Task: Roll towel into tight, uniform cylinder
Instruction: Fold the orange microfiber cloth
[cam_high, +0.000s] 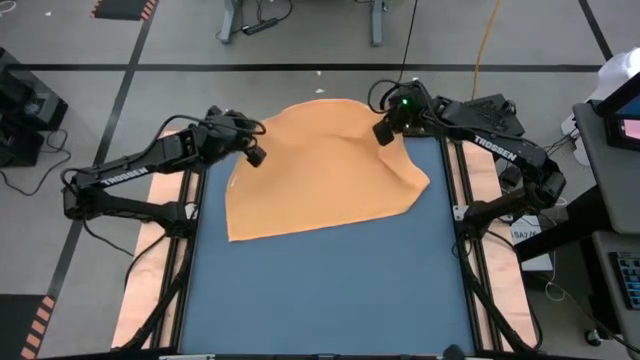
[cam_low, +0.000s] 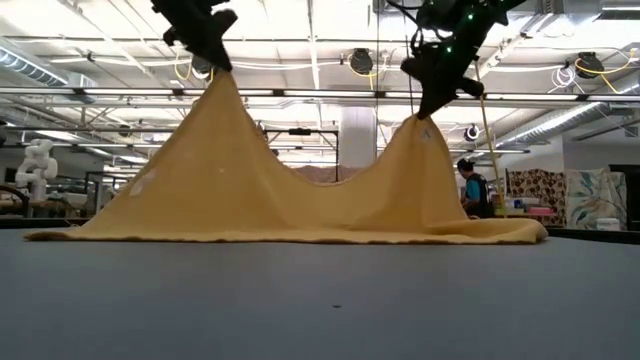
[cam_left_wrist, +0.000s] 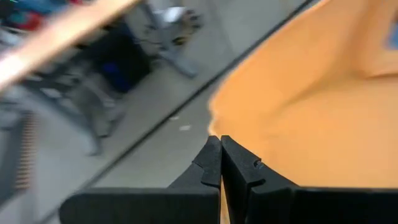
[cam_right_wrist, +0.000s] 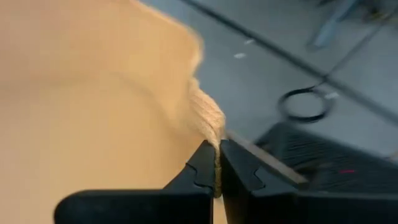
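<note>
The orange-yellow towel (cam_high: 320, 170) covers the far half of the blue table (cam_high: 330, 300). In the low view the towel (cam_low: 300, 205) rises in two peaks and sags between them, and its near edge (cam_low: 290, 237) lies on the table. My left gripper (cam_high: 256, 157) is shut on the left peak (cam_low: 218, 85). My right gripper (cam_high: 381, 135) is shut on the lower right peak (cam_low: 420, 128). My left gripper pinches the towel's far-left edge (cam_left_wrist: 219, 127) between its two fingers, slanting down from the table's left. The cloth hangs from the fingertips (cam_low: 222, 68) and spreads down to the table. My right gripper pinches a bunched bit of the towel's far-right edge (cam_right_wrist: 210, 121) between its two fingers, with several gathered folds showing beside them. It slants down from the table's right. The cloth hangs below the fingertips (cam_low: 422, 112) and runs out onto the table.
The near half of the blue table (cam_low: 330, 300) is bare. Dark rails (cam_high: 462, 250) and wooden strips (cam_high: 150, 280) run along both sides. Beyond the far edge is open floor with cables. A person (cam_low: 468, 188) stands in the room behind.
</note>
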